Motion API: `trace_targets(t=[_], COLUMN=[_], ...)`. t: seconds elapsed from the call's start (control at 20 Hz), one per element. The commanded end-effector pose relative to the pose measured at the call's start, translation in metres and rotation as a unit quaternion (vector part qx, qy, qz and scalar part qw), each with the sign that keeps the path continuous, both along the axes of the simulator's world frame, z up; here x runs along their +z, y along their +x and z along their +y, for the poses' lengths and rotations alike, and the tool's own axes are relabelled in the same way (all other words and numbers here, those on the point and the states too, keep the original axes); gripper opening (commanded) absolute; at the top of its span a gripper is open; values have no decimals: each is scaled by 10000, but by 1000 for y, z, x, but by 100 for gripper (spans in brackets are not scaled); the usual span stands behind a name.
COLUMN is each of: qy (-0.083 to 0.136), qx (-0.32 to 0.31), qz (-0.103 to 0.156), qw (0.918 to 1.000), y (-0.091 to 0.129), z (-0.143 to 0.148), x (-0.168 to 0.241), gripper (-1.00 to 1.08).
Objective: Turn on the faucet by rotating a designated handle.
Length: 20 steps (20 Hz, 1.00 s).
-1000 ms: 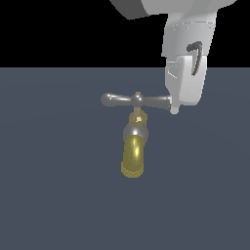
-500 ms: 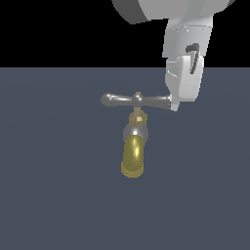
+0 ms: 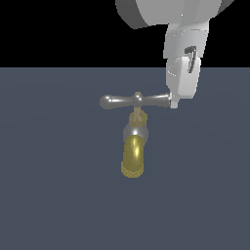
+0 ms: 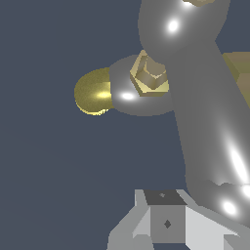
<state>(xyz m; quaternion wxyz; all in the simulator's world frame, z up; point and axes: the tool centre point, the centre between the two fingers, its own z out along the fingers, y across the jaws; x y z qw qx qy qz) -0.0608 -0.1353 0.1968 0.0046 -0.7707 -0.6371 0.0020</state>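
Almost nothing has shifted since the earlier frame: the hand [image 3: 174, 101] stays low against the right-hand end of the handle [image 3: 135, 101], only a touch farther back. Whether its fingers are wide or narrow cannot be told from either view. From there the handle runs toward 9 o'clock across the top of the faucet [image 3: 134, 146]. The brass spout [image 4: 93, 92] points toward 6 o'clock over the grey desk [image 3: 53, 195].

Bare simulated test scene, not a furnished room: a flat, featureless slate-blue ground plane [image 3: 53, 195] surrounds the small brass-spouted faucet [image 3: 134, 146], and a pure black void lies behind it.
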Motion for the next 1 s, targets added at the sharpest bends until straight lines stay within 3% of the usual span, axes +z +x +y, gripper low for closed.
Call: trace_targets(t=[0.0, 0.4, 0.5, 0.95], qy=[-23, -23, -15, -16], qx=[1, 1, -47, -29], qz=[-46, -46, -3, -18], qw=[10000, 10000, 10000, 10000], y=[11, 32, 25, 56], z=[-3, -11, -14, 1], x=[1, 2, -1, 0], gripper=[-100, -100, -100, -100])
